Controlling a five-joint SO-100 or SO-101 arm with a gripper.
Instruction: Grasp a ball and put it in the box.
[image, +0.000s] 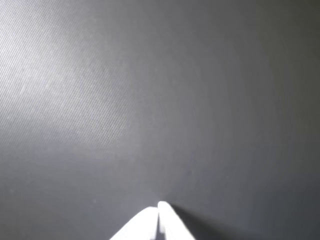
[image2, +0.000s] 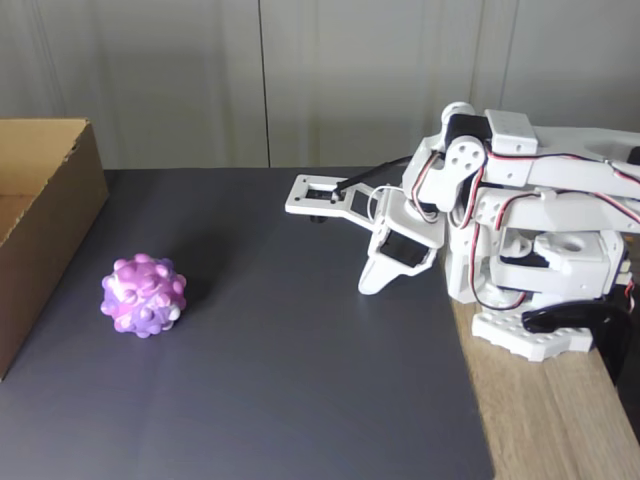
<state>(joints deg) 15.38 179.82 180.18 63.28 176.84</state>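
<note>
The ball (image2: 143, 295), knobbly and mottled purple, pink and white, rests on the dark grey mat at the left of the fixed view. Just left of it stands the box (image2: 45, 215), brown cardboard with its top open, partly cut off by the frame edge. The white arm is folded up at the right, far from the ball. Its gripper (image2: 369, 286) points nearly level over the mat. In the wrist view the gripper (image: 159, 209) shows two white fingertips pressed together over bare mat, shut and holding nothing.
The dark mat (image2: 300, 380) covers most of the surface. Bare wooden tabletop (image2: 560, 420) shows at the lower right, where the arm's base (image2: 540, 290) is fixed with a black clamp (image2: 585, 322). A pale wall runs along the back.
</note>
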